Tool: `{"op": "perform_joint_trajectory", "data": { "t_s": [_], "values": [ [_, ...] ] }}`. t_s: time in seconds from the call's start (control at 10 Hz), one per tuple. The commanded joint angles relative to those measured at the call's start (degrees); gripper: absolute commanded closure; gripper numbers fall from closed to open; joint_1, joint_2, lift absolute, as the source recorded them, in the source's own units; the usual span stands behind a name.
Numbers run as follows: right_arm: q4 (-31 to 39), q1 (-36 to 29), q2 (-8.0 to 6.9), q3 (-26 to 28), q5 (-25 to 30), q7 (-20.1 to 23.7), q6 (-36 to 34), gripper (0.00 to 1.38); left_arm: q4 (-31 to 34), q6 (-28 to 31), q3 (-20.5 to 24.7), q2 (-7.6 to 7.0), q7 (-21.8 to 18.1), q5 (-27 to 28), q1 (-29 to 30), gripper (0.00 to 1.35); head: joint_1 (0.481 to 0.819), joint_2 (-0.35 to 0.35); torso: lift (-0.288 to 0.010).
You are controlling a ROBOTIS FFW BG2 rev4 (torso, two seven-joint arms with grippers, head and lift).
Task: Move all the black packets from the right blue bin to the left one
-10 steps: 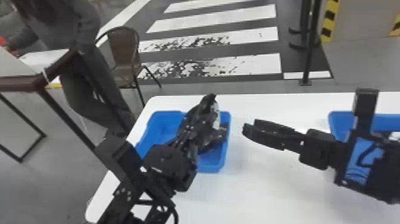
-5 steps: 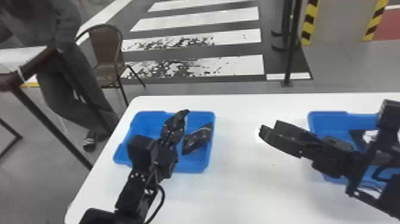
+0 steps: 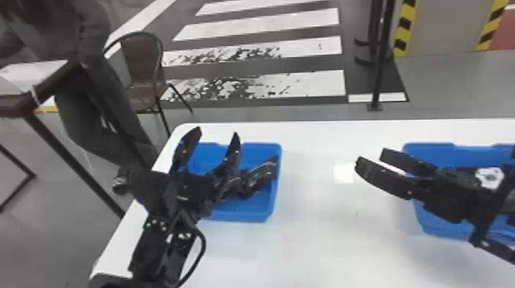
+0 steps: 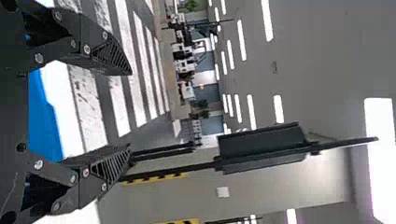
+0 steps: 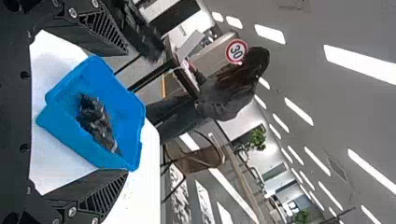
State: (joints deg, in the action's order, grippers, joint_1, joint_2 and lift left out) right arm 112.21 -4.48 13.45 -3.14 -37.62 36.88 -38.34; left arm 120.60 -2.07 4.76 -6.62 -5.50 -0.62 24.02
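Black packet pile (image 3: 262,178), count unclear, sits inside left blue bin (image 3: 249,215), presumably dropped there per task. Left gripper (image 3: 217,133) above it: fingers wide apart, empty, likely so nothing snags. Right gripper (image 3: 370,156): also spread, empty, angled inward past right blue bin (image 3: 440,229), probably for clearance. Right bin contents: cannot tell. Both bins on white table (image 3: 325,245).

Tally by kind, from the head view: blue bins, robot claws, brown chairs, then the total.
Bins: 2, left bin and right bin
Claws: 2, left claw and right claw
Chairs: 1, brown chair
Total: 5
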Motion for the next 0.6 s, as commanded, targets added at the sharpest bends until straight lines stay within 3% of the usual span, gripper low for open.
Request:
{"op": "perform_joint_trajectory", "data": {
  "t_s": [0.0, 0.1, 0.3, 0.5],
  "values": [
    [0.92, -0.01, -0.09, 2.80, 4.60, -1.02, -0.75, 0.14, 10.81, -0.46, -0.19, 0.20, 0.05, -6.69, 6.77, 0.22, 0.695, 0.236, -0.140],
    [2.18, -0.01, -0.35, 5.89, 9.85, -2.34, -3.70, 0.14, 17.14, -0.32, -1.22, 0.03, -0.04, -9.89, 11.69, 0.22, 0.695, 0.221, -0.140],
    [3.17, 0.69, -0.53, 11.71, 19.91, -4.71, -9.19, 0.13, 25.15, 3.33, -2.82, -0.50, -0.04, -12.86, 18.16, 0.21, 0.695, 0.115, -0.140],
    [2.47, 2.80, 0.18, 15.83, 26.76, -5.68, -17.06, 0.13, 26.14, 5.16, -3.05, -0.50, -0.48, -16.40, 19.43, 0.22, 0.695, -0.022, -0.140]
  ]
}}
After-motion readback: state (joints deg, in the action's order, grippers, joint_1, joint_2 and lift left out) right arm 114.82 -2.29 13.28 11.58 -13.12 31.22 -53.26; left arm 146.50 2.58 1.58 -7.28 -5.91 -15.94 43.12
